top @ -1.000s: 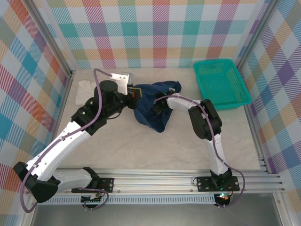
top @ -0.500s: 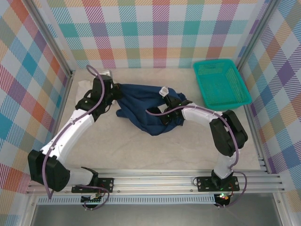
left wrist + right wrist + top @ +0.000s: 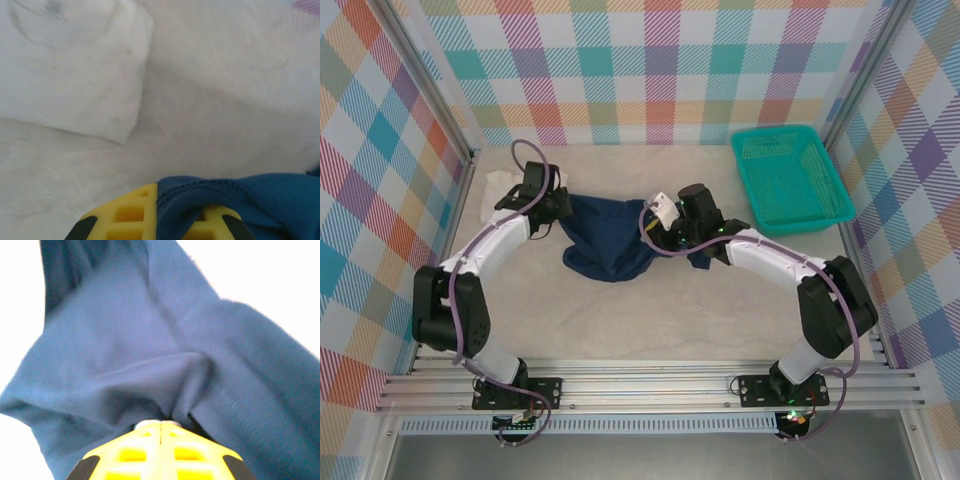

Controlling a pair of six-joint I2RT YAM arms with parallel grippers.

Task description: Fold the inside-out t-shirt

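Since both jaws are clamped on its edges, the inside-out t-shirt [image 3: 605,245] sags btwn my left gripper [image 3: 169,224] & right gripper [image 3: 160,449]. Soft, light, limp: I judge hem/seam best grip pt.

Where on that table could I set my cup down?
The broad bare table between the navy t-shirt and the near rail is free. So is the strip behind the shirt. Crowded: the white cloth by the left gripper, and the teal basket corner.
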